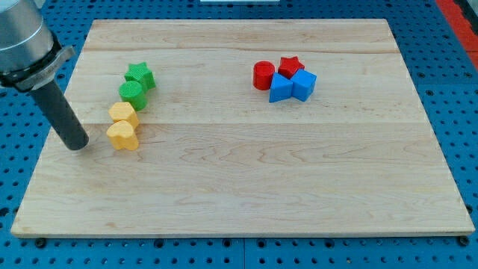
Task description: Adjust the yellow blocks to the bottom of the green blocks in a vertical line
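Observation:
A green star block [140, 75] and a green round block [133, 93] sit at the view's upper left of the wooden board [246, 179]. Right below them, touching, are a yellow hexagon-like block [122, 113] and a yellow heart block [123, 136]. The four form a near-vertical line slanting slightly to the left downward. My tip [77, 145] rests on the board to the left of the yellow heart block, a short gap apart from it.
A red cylinder [263, 75], a red star [290, 66] and two blue blocks [280, 88] [304, 84] cluster at the view's upper right of centre. The board's left edge lies close to my tip.

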Robot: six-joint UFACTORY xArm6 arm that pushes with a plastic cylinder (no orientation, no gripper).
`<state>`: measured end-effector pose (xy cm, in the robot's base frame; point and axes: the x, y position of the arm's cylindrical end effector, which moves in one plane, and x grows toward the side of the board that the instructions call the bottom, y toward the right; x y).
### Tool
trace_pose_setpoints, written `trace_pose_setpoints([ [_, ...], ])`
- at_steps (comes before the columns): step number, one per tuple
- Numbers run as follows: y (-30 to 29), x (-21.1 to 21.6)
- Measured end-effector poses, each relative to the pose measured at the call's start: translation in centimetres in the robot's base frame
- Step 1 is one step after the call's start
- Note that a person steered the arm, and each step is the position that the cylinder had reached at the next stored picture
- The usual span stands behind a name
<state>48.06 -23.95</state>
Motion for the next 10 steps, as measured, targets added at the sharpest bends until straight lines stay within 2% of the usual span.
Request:
trace_pose_setpoints([
  [2,1.7,-0.1],
  [4,0.8,-1.5],
  [7,4.4,-3.9],
  [8,2.1,-3.8],
  [9,0.2,-2.3],
  [10,-0.3,2.4],
])
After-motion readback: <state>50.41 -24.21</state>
